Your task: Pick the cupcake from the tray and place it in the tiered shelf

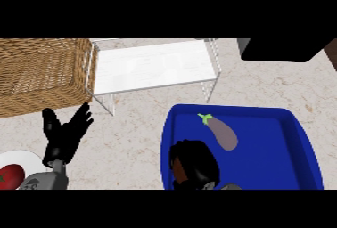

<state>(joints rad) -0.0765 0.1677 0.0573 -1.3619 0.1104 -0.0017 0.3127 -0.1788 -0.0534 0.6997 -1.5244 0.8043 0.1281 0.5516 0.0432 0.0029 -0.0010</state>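
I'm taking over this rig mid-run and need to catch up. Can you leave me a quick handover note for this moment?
Left hand: open, fingers up, resting at the view's left, holding nothing.
Right hand: curled over the cupcake, of which only a brown sliver shows, at the blue tray's near left corner.
Tiered shelf: beyond the tray, no cupcake on it.
Done: grasp apparently made; whether it is lifted cannot be told.
Left: carry the cupcake to the shelf, set it down, release.
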